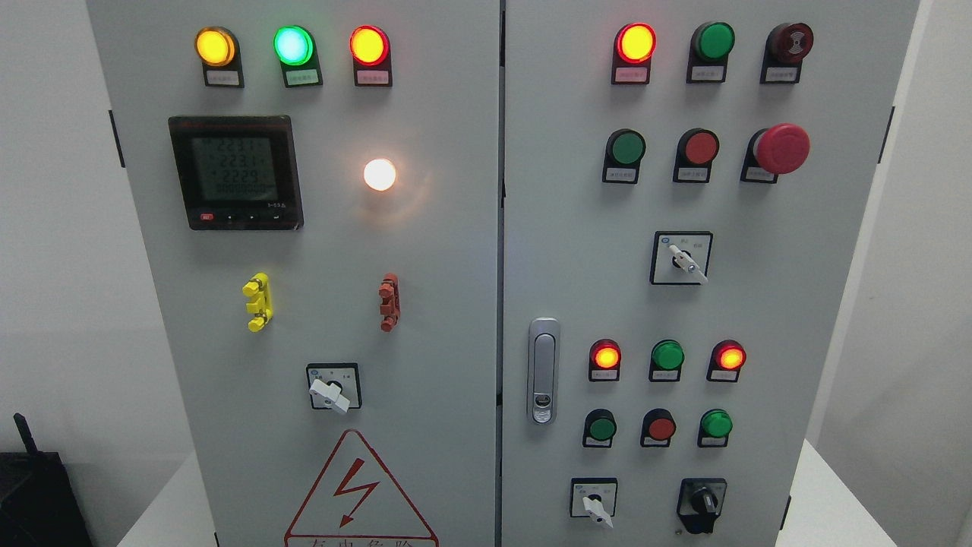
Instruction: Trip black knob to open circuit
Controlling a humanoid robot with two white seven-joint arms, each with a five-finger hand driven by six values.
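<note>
Black knob (704, 501) waits low on the cabinet's right door (759, 304), pointer roughly upright.
No robot hand shows, so grip state cannot be told; meter (235, 172) reads 223.1, 223.1, 222.9.

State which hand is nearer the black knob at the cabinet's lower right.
Neither can be named: no hand or arm shows in the head view. The black knob sits alone at the right door's bottom, right of a white selector switch.
</note>
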